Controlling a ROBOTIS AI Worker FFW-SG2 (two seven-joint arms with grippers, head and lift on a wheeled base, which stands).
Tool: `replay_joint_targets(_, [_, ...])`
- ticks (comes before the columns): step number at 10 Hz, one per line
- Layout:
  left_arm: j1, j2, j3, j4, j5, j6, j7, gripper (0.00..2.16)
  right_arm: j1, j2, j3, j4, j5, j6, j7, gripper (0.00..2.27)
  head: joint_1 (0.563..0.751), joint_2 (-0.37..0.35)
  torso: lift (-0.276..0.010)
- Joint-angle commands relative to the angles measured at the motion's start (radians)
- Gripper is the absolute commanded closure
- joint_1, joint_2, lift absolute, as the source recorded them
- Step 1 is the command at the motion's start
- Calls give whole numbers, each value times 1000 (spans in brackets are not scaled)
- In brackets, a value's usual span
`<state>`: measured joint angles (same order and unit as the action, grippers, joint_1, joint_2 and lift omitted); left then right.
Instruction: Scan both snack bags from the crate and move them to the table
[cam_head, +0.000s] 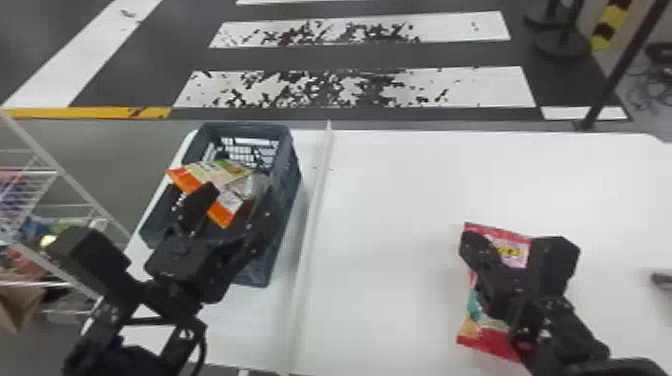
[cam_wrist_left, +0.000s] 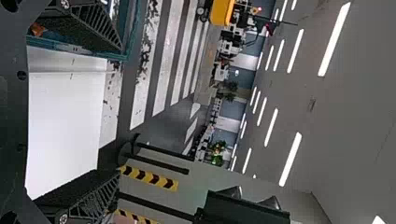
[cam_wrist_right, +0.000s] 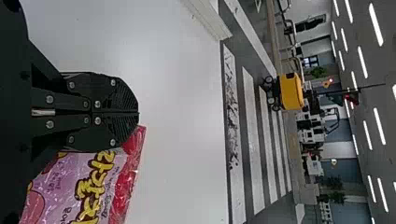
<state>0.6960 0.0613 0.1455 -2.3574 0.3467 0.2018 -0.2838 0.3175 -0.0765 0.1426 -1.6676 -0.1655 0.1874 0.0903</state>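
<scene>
Right end effector (cam_head: 471, 241) clenched (fingertips neatly together!), by the red-and-pink snack bag (cam_head: 487, 336) lying on the tabletop (cam_head: 390, 200); farther off, left end effector (cam_head: 231, 207) spread wide over the crate (cam_head: 288, 185), orange snack bag (cam_head: 220, 171) inside.

A white table (cam_head: 425, 185) carries a dark crate (cam_head: 286, 195), a pale strip (cam_head: 311, 225) and a red-and-pink snack bag (cam_head: 513, 254).
</scene>
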Motion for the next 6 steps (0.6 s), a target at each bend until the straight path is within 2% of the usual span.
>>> replay_joint_targets(1, [-4, 0, -3, 1, 0, 0, 0, 70, 23, -3, -17, -11, -19, -28, 11, 2246, 695, 108, -87])
replay_joint_targets(3, [-9, 3, -14, -5, -8, 0, 6, 70, 66, -5, -17, -89, -26, -38, 28, 2246, 695, 97, -87])
replay_joint_targets(6, [-29, 3, -81, 10, -38, 3, 34, 70, 167, -9, -34, -247, -46, -56, 45, 2246, 695, 92, -87])
